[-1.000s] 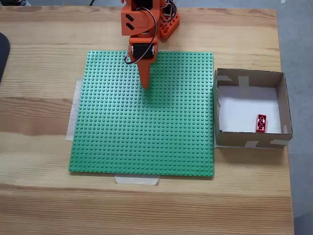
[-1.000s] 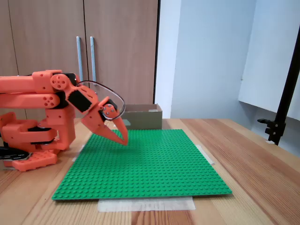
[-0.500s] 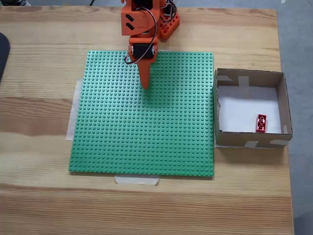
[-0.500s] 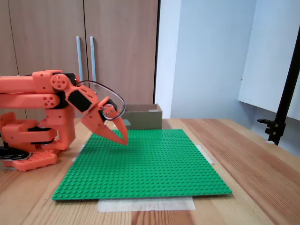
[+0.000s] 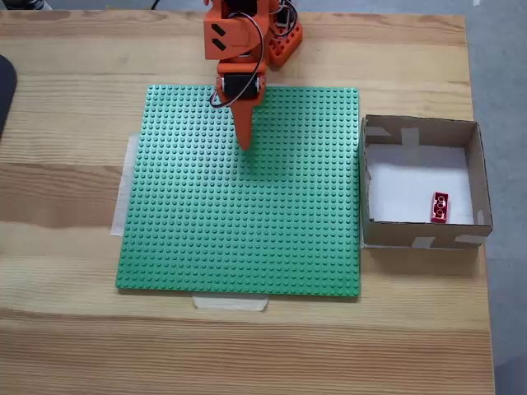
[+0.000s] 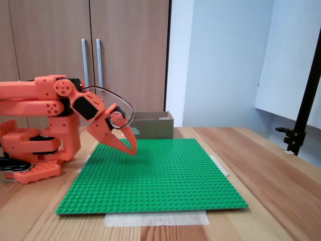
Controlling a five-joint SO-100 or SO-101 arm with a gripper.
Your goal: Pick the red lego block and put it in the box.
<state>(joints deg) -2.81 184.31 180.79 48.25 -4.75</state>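
Nothing moved since the earlier frames. Largest first: baseplate (image 5: pixel 239 189) taped to table (image 5: pixel 66 99), with gripper (image 5: pixel 244 141) poised low over its far part, fingers apparently pressed together and empty. Beside the plate, box (image 5: pixel 420 132) already holding block (image 5: pixel 440 207), well apart from gripper. Task looks finished; next, probably only parking the arm.

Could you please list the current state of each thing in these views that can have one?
red lego block: lying inside the box, near its lower right corner in the top-down fixed view.
box: open-topped, upright, beside the baseplate.
gripper: shut, empty, tips low over the baseplate.
green baseplate: flat, taped to the table.
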